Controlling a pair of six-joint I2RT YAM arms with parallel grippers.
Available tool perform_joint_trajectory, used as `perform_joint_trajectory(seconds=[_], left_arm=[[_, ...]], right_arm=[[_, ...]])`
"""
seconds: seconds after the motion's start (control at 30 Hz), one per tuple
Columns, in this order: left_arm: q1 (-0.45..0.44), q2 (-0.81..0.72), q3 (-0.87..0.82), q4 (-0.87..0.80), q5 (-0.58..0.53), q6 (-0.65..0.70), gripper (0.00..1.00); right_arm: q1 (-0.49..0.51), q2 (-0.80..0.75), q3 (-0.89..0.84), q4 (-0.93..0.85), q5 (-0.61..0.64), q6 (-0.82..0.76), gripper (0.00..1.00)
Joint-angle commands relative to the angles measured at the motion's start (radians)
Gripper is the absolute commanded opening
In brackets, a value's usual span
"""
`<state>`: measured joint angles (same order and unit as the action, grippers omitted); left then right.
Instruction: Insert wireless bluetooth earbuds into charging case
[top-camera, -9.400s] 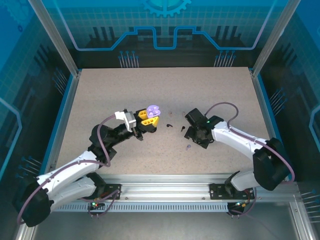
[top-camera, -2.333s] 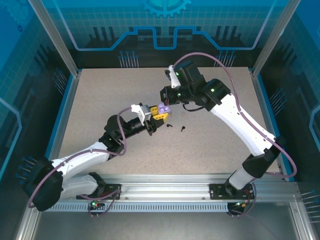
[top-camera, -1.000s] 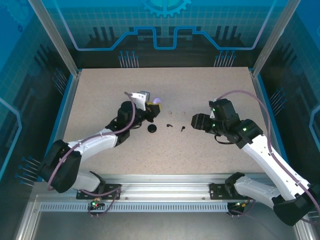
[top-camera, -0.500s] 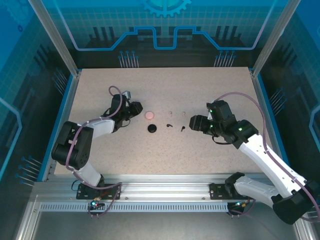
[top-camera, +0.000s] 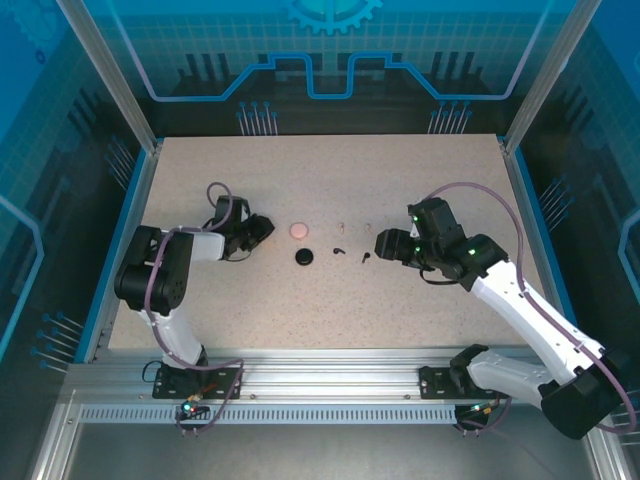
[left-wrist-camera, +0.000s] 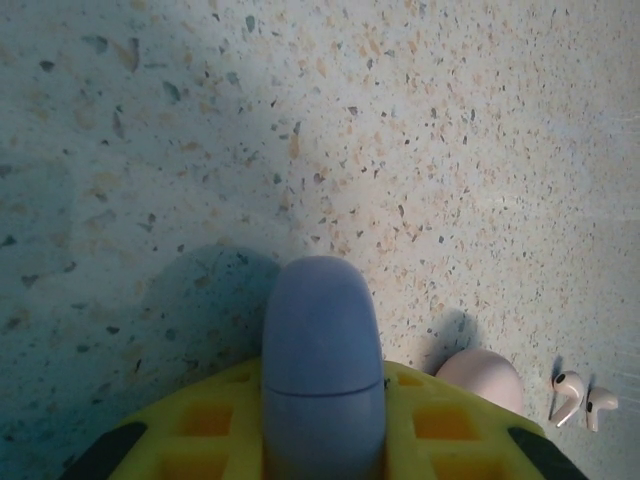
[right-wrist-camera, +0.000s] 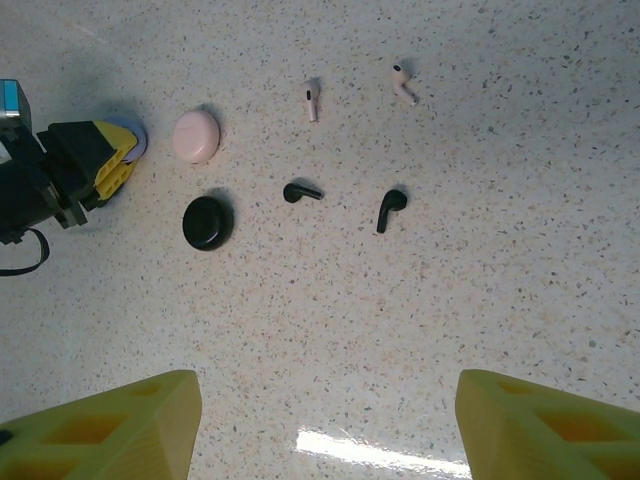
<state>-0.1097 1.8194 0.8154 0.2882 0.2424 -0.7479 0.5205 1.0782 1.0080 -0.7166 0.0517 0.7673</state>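
My left gripper (left-wrist-camera: 322, 432) is shut on a closed lavender charging case (left-wrist-camera: 322, 330), held low over the table at the left (top-camera: 256, 232). A closed pale pink case (top-camera: 298, 230) and a black case (top-camera: 304, 257) lie mid-table. Two black earbuds (right-wrist-camera: 301, 191) (right-wrist-camera: 391, 208) and two pale pink earbuds (right-wrist-camera: 312, 98) (right-wrist-camera: 403, 83) lie loose to the right of the cases. My right gripper (right-wrist-camera: 320, 440) (top-camera: 386, 245) hangs open above the table, just right of the earbuds, with nothing between its yellow fingers (right-wrist-camera: 110, 430). The lavender earbuds are out of view.
In the right wrist view my left gripper (right-wrist-camera: 105, 160) sits just left of the pink case (right-wrist-camera: 196, 135). The speckled table (top-camera: 400, 180) is fenced by a metal frame and blue panels (top-camera: 130, 230).
My left arm has swung left and folded back with the lavender case, uncovering the pink and black cases. My right arm came down from the far middle to hover right of the earbuds.
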Motion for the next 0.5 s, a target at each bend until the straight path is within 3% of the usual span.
perform_joint_trajectory(seconds=[0.0,0.47], left_arm=[[0.016,0.035,0.017,-0.076,0.028,-0.027,0.05],[0.036,0.053,0.028,-0.157,0.020,-0.058,0.41]], right_arm=[[-0.013,0.012,0.039,0.014,0.001,-0.001,0.69],[-0.011,0.060,0.076,0.014,0.001,-0.017,0.69]])
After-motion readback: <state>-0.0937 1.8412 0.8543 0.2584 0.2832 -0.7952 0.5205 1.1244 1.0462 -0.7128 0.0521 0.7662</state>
